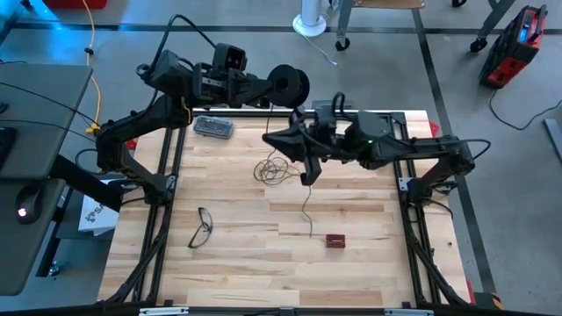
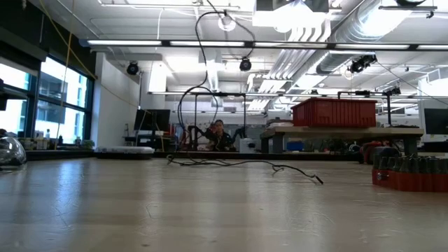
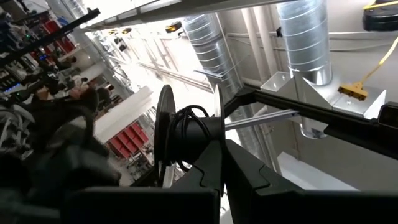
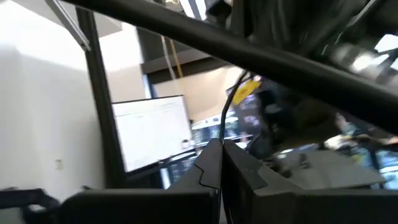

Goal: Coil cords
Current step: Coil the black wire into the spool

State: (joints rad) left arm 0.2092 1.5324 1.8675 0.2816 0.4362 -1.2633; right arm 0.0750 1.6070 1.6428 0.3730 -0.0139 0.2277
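The small black reel (image 1: 290, 83) is held up over the table's far edge, and my left gripper (image 1: 272, 86) is shut on it. In the left wrist view a few turns of the thin dark wire (image 3: 189, 127) sit on its hub. My right gripper (image 1: 269, 137) hovers a little nearer, above the table's middle, shut on the wire (image 4: 225, 121). The rest of the wire lies on the wood as a loose tangle (image 1: 273, 168). A free strand (image 1: 308, 215) trails from it toward the near edge. In the low view the wire (image 2: 245, 164) rises in loops from the tabletop. My left gripper pinches the rim of one of the reel's two flanges (image 3: 217, 134) between its two fingers. The fingers slant upward, and the reel stands on edge, lifted clear of the table. My right gripper pinches a single strand of the wire (image 4: 222, 138) between its fingertips (image 4: 208, 165). The fingers slant upward, and the strand runs on up past them.
Black-framed eyeglasses (image 1: 201, 226) lie near the left of the table. A small red box (image 1: 335, 240) sits toward the near edge and a clear case (image 1: 213, 127) at the far left. A yellow cable (image 1: 90, 61) hangs beyond the table's left side. Bare wood (image 1: 246, 272) lies along the near edge.
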